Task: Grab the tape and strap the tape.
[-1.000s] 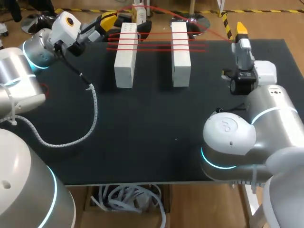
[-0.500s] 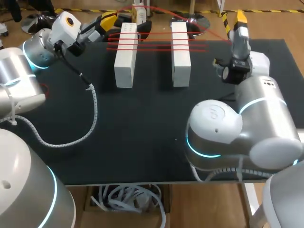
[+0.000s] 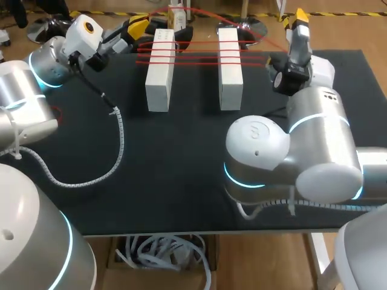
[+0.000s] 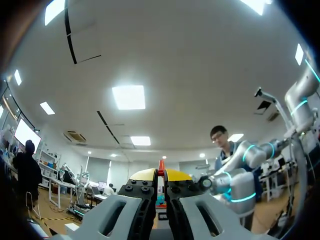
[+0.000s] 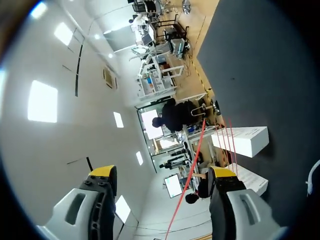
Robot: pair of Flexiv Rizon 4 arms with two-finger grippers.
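Over the last second the right arm [image 3: 302,133] has swung in toward the middle and pushed up to the far edge of the desk [image 3: 181,169]. The right gripper [image 5: 162,172] now sits at about one o'clock on it, a little further back than it was, while the left arm has not shifted. The right gripper's yellow tips stand wide apart with nothing touching them. Seen from its wrist, a strand of the red tape [image 3: 199,58] runs off ahead through the gap between the fingers, clear of both. The left gripper [image 4: 161,174] is at about eleven o'clock, by the far left corner, its two tips pressed together on the tape, with a bit of red showing between them. From there the tape stretches toward three o'clock in several near-parallel strands. They cross the far ends of the left block [image 3: 159,69] and the right block [image 3: 230,69], two white blocks lying side by side and well apart, each running from twelve to six. One more strand arcs behind the blocks, past the desk's far edge, and comes down near the right gripper.
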